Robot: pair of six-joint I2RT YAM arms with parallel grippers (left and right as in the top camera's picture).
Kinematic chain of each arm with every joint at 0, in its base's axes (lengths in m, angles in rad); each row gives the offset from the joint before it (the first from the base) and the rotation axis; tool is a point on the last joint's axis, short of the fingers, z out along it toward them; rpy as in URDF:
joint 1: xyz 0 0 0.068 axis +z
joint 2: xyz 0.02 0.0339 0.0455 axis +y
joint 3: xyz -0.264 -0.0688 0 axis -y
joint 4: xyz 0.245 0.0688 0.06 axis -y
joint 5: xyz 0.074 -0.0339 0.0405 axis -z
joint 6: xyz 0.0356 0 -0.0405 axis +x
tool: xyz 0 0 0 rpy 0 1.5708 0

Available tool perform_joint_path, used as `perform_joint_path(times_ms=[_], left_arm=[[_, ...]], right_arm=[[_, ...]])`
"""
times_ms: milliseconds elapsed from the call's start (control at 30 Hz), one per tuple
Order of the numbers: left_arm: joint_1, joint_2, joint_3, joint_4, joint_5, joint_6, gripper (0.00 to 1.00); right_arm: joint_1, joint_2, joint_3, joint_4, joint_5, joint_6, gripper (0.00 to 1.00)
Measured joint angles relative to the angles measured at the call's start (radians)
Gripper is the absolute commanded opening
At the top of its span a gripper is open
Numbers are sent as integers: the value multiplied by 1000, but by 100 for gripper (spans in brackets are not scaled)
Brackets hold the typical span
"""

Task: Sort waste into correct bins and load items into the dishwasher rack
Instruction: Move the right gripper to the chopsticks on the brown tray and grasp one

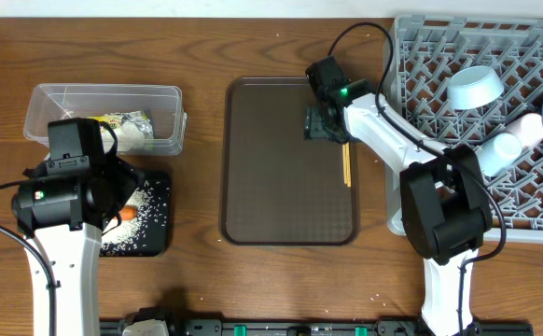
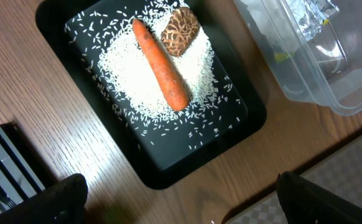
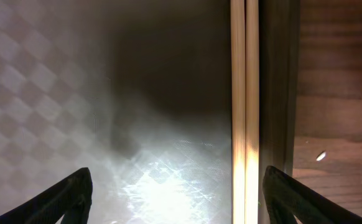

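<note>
Above the chopsticks (image 3: 244,106), right gripper (image 3: 177,194), jaws apart

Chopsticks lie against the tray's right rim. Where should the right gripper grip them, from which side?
Grip the chopsticks near mid-length, from above, jaws across the pair. They lie side by side, tight against the brown tray's rim, so the right gripper probably needs one finger on the tray floor and one outside the rim.

Overhead evenly lit; right wrist dim, glare on tray (image 3: 162,186).
</note>
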Motion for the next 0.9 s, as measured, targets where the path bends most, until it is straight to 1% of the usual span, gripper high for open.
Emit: perform_joint_path(times_ms=[233, 633, 900], left_arm=[[0, 0, 0, 0, 0, 0, 98], [0, 0, 0, 0, 0, 0, 98], [0, 0, 0, 0, 0, 0, 98]], right_arm=[[-14, 0, -14, 24, -38, 6, 79], [-25, 0, -60, 88, -73, 6, 79], [-25, 0, -75, 85, -85, 6, 78]])
